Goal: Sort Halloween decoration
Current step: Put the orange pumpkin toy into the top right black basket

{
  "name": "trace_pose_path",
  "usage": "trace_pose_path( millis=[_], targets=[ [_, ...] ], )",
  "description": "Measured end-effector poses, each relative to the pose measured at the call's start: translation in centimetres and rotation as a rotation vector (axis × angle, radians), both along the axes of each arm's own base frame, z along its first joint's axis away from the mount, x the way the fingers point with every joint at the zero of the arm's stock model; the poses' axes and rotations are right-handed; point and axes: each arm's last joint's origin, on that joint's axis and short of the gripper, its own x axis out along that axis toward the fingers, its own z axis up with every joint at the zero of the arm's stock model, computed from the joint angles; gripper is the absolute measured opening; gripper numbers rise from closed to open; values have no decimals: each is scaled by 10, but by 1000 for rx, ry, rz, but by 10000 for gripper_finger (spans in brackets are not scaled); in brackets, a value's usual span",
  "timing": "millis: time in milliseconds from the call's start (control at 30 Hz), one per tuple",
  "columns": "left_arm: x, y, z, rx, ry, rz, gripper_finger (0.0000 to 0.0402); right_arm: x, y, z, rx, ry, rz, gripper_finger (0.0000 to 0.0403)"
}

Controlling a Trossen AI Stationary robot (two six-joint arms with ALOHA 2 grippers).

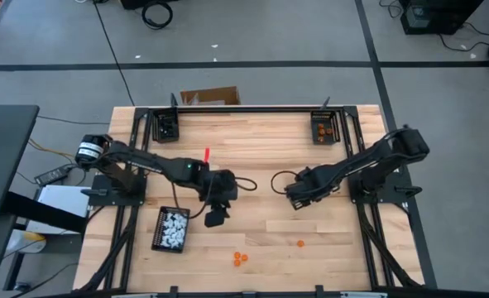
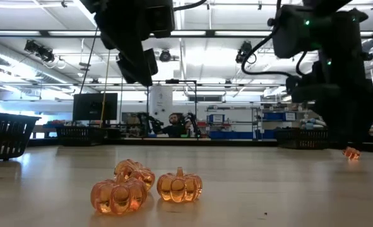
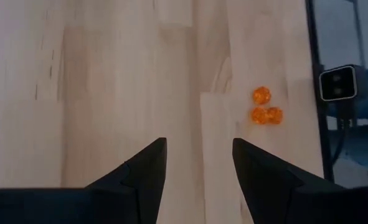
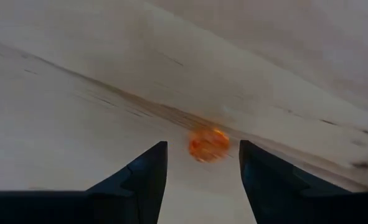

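High view shows my two dark arms over the wooden table (image 1: 261,165). My left claw (image 1: 215,217) hangs above the boards just beside a black tray (image 1: 158,230) full of little white trinkets (image 1: 174,228). Its two fingers (image 3: 147,168) stand apart with nothing between them. Ahead of them on the bare wood I see three small orange pumpkins (image 3: 263,109) close together, two of them touching. From table height they look shiny and see-through.

My right claw (image 1: 296,199) is near the middle of the table, off the wood. Its fingers (image 4: 147,171) are spread too, and they hold nothing. One more orange pumpkin (image 4: 208,144) lies on the wood just past their tips, not touching them.

Two more black trays sit at the far corners. The right one (image 1: 324,127) has orange bits in it. I cannot tell what is in the left one (image 1: 167,125).
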Motion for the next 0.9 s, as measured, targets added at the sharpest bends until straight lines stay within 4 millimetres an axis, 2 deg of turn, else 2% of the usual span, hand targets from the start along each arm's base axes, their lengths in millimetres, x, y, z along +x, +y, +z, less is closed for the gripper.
trace_pose_path(
  millis=[333, 567, 700, 900],
  targets=[
    [-3, -11, -1, 56, 23, 73, 194, 10, -10, -17, 10, 34, 49, 190],
    [-2, -10, -1, 52, 26, 116, 194, 10, -12, -16, 63, 30, 81, 130],
    [0, -11, 0, 44, 4, 127, 194, 4, -5, -14, 80, 55, 93, 94],
    [3, -10, 2, 44, -35, 125, 194, 4, -2, -13, 65, 52, 101, 80]
  ],
)
